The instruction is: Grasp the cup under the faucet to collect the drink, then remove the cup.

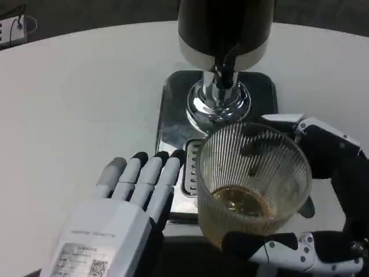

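Head view shows the ribbed glass cup (253,179) held by the right hand (328,202): white-and-black fingers (288,254) wrap across its near lower wall, while other fingers (300,124) reach round its far right side, so the cup sits enclosed between them. It is held in front of the dispenser (222,34), just on the near side of the chrome faucet (222,86), above the near edge of the shiny drip tray (173,109); its base is well clear of the tray. A shallow pool of amber drink (242,202) lies in the bottom of the cup. The left hand (130,202) is held above the white counter (75,104), fingers straight and side by side, holding nothing, tips just beside the cup's left wall.
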You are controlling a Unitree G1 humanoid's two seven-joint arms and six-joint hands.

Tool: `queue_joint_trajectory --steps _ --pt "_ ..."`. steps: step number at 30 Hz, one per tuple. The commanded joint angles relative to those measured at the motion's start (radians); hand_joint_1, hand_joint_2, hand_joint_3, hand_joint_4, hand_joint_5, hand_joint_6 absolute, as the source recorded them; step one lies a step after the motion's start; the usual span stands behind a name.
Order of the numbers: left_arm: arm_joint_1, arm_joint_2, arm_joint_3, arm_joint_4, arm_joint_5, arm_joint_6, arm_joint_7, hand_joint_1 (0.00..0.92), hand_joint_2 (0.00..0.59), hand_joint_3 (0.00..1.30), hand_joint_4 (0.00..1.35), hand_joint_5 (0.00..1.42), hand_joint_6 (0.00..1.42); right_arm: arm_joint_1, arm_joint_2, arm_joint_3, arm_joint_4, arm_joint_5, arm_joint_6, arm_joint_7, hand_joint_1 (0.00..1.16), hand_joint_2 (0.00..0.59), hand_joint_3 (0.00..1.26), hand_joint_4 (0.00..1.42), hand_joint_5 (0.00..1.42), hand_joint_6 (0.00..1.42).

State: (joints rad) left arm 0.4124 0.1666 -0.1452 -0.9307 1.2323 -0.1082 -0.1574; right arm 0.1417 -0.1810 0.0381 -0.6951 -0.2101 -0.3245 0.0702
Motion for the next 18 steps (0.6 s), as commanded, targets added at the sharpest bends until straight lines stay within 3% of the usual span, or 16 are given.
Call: queue_joint_trajectory --steps 1,18 --pt "-0.024 -0.013 -0.014 -0.008 0.029 -0.016 -0.029 0.0 0.035 0.0 0.0 0.0 0.0 -0.005 -0.01 -0.011 -0.037 0.025 -0.04 0.013 1.14 0.102 0.8 1.03 1.12 1.37" --pt "-0.063 -0.058 -0.013 0.028 0.052 -0.006 -0.028 0.0 0.027 0.0 0.0 0.0 0.0 -0.028 -0.028 -0.029 -0.031 0.024 -0.052 0.037 1.14 0.11 0.8 1.03 1.12 1.37"
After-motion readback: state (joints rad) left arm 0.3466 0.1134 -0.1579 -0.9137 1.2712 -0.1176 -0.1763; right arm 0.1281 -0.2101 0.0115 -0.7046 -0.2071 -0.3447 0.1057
